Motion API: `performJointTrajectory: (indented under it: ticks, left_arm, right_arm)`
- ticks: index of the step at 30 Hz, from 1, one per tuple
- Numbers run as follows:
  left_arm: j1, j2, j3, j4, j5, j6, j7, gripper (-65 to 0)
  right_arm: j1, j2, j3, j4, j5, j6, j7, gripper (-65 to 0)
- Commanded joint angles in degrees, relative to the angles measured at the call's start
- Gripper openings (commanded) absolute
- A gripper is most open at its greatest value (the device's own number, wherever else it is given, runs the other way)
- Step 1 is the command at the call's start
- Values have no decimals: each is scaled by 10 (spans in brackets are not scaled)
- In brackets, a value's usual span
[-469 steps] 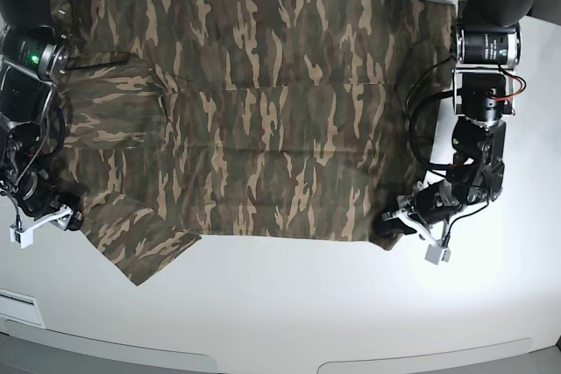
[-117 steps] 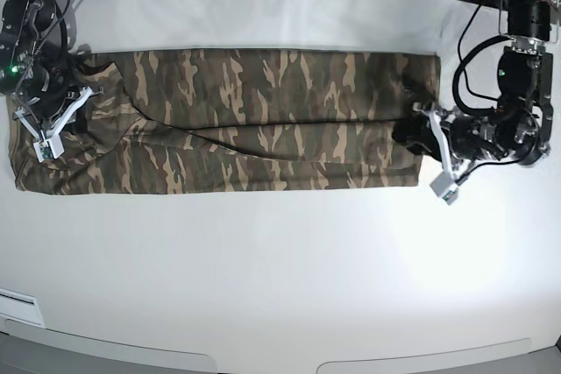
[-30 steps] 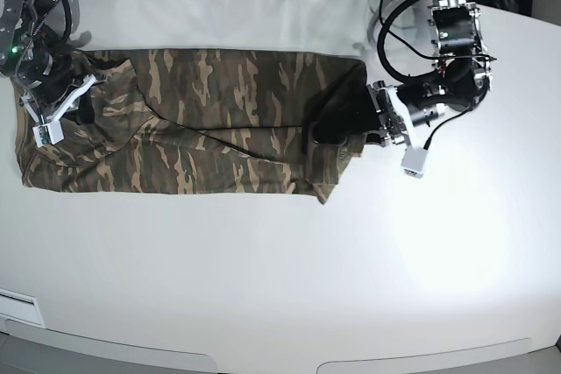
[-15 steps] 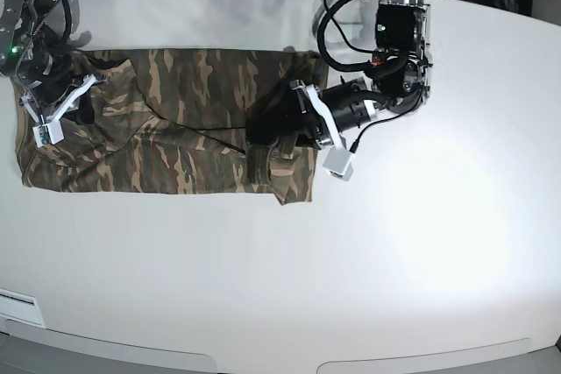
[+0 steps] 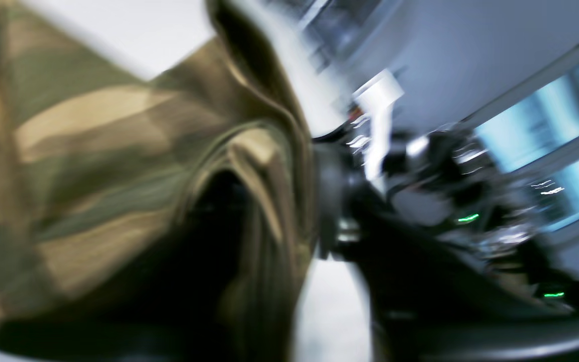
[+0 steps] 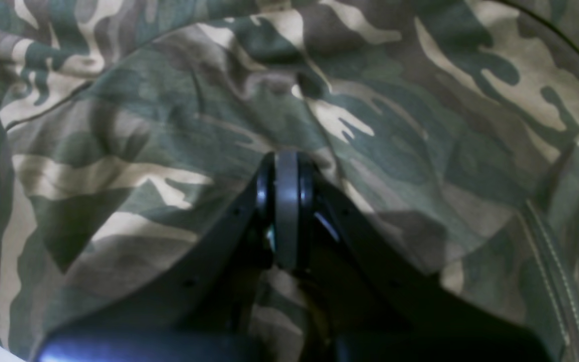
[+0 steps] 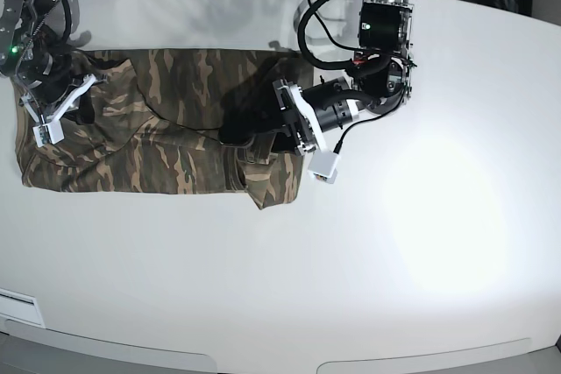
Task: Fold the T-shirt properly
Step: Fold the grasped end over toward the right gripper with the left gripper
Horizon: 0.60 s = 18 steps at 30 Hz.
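1. T-shirt (image 7: 166, 142) lay as a folded camouflage band across upper left of the white table (image 7: 421, 251); lower and right areas bare.
2. Left gripper (image 7: 235, 136) over bunched cloth, fingers partly open.
3. Right gripper (image 6: 286, 211) pressed together above soft, wrinkled fabric.

Table (image 7: 368, 286): spread under everything; the near half is left bare.
T-shirt (image 7: 166, 146): laid as a long band across the far left part of the table, its right end doubled back over the middle.
Right gripper (image 7: 54, 116): held shut above the T-shirt's left end.
Left gripper (image 7: 241, 136): placed over the folded-back right end, reached in from the right.
Cables (image 7: 320, 6): hung behind the left arm, at the far edge.
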Motion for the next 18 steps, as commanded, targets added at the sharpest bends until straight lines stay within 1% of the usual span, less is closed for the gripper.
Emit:
performJointTrajectory:
  ticks: [1,3,4,6,10,13,14,16,17,18]
  left_arm:
    - [-16,3,1,9,-36,-5,8,-332]
    - [-23,3,1,10,-79,-5,42,-322]
    - [-26,3,1,10,-88,-5,54,-322]
    - [-31,3,1,10,-93,-5,64,-322]
    - [-34,3,0,10,-89,-5,63,-323]
    - [-33,3,0,9,-58,-5,62,-328]
    - [-34,3,0,9,-42,-5,57,-355]
    - [-32,3,0,9,13,-5,24,-451]
    - [-32,3,4,9,54,-5,3,-479]
    - [-32,3,10,9,98,-5,-11,-479]
  right_arm:
    - [0,8,3,7,-2,2,-11,-650]
    - [0,8,3,7,-2,2,-11,-650]
    - [0,8,3,7,-2,2,-11,-650]
    - [0,8,3,7,-2,2,-11,-650]
    - [0,8,3,7,-2,1,-16,-650]
    - [0,8,3,7,3,2,-16,-650]
    - [0,8,3,7,7,2,-17,-650]
    - [0,8,3,7,16,2,-19,-650]
    - [0,8,3,7,17,2,-22,-650]
    - [0,8,3,7,17,2,-21,-650]
